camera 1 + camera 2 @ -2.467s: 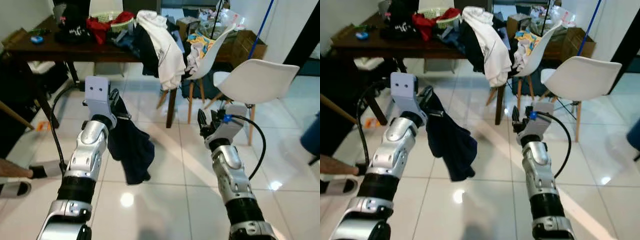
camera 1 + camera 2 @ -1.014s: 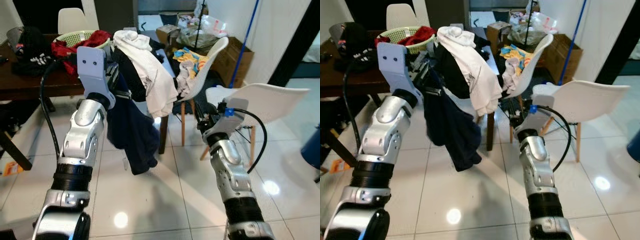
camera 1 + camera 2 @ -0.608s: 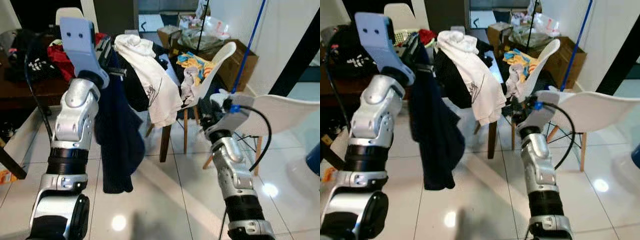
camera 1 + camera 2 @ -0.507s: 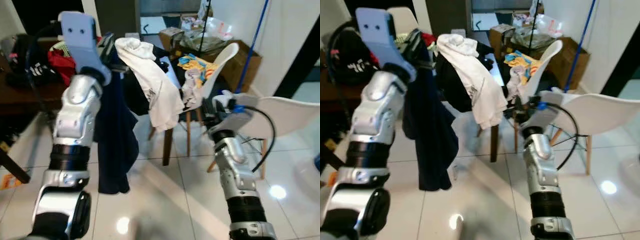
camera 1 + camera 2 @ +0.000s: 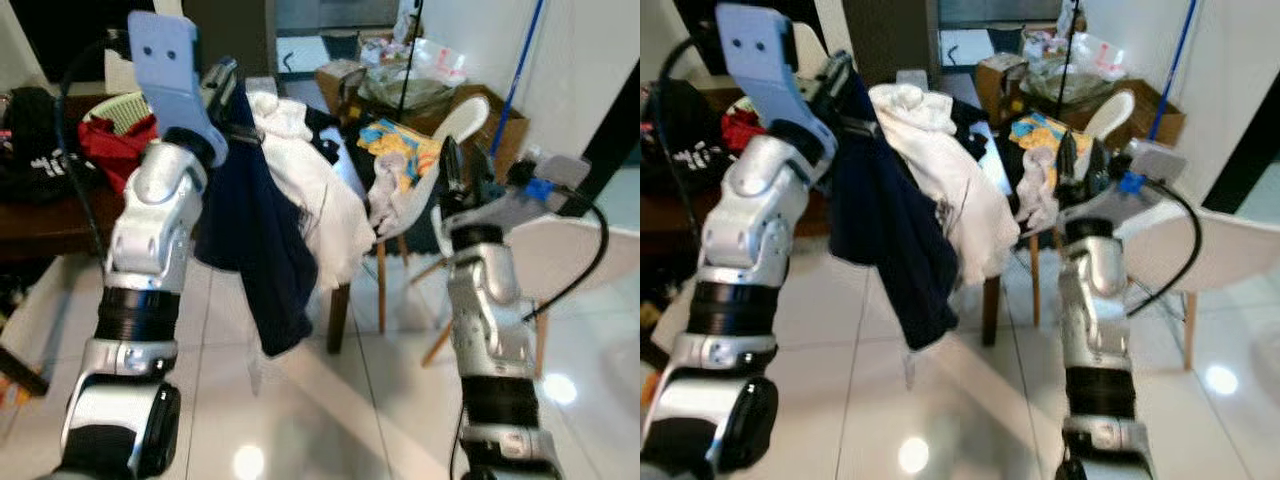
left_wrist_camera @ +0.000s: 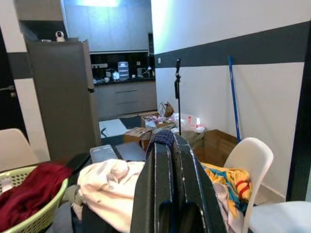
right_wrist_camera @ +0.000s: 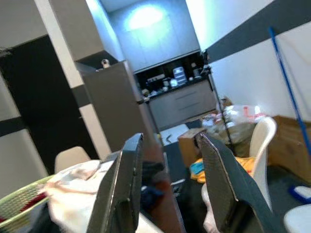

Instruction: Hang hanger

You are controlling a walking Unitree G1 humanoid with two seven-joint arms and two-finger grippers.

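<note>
- Left eye view: the left pincer (image 5: 222, 80) is raised high, clamped on a dark garment (image 5: 262, 240), which drapes from it in front of the bench (image 5: 40, 215) piled with clothes.
- Right eye view: the right pincer (image 5: 1080, 155) is up beside a white chair (image 5: 1120, 120), fingers apart, holding nothing.
- Left wrist view: fingers (image 6: 163, 170) pressed together, a laundry basket (image 6: 34, 213) near.
- Right wrist view: fingers (image 7: 121, 189) spread wide.
</note>
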